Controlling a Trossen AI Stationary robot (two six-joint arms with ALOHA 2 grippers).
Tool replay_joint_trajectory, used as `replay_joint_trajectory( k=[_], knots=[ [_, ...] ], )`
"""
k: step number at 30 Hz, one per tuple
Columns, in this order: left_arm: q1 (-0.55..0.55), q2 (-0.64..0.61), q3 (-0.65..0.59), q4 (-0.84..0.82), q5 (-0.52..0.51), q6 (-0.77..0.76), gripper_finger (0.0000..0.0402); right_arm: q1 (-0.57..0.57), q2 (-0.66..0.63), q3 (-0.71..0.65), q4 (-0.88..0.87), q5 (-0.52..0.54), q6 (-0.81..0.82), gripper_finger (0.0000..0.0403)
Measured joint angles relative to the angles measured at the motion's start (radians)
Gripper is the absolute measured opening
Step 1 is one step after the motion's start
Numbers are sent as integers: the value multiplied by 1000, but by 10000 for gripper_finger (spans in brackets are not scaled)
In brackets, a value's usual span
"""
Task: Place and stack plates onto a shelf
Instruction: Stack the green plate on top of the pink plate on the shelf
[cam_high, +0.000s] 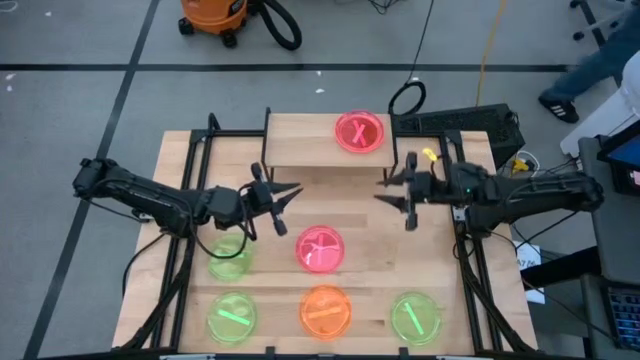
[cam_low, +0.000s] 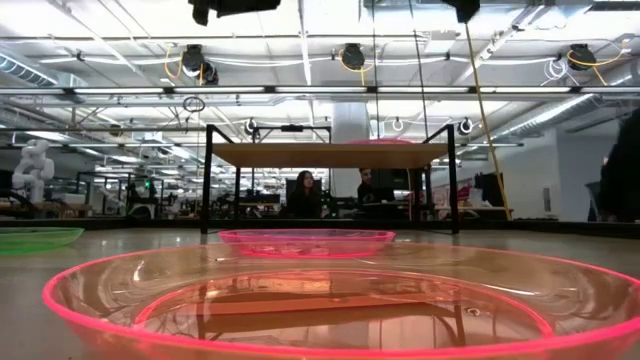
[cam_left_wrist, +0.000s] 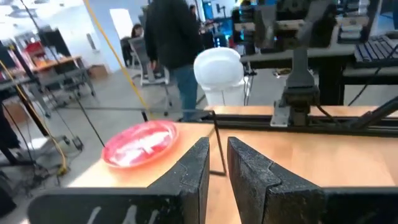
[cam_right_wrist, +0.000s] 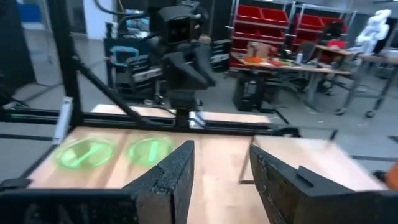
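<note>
Plate (cam_high: 359, 132), translucent pink-red with a bright streak, lies on shelf (cam_high: 300, 140).

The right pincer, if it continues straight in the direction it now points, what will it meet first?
Probably the left pincer. The right pincer, open and empty, points across the table toward it in the high view, with only bare tabletop below the gap. Depth is unclear; it might pass beside.
</note>
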Motion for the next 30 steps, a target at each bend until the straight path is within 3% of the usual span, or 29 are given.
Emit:
replay_joint_trajectory(
  k=[7,11,17,20,26,30],
  knots=[
    [0,56,0,-78,57,-91,65,37,-40,-274,320,4,66,137],
    [0,57,1,-252,162,-174,65,51,-50,-353,438,3,94,137],
    [-1,51,26,-743,247,-502,65,79,-61,-375,493,4,90,137],
    [-21,89,25,-896,313,-656,65,94,-61,-375,509,4,75,137],
    [-139,142,24,-1047,430,-793,65,119,-61,-375,515,5,68,137],
    [-228,170,24,-1087,470,-982,65,129,-60,-375,512,8,61,137]
  ],
)
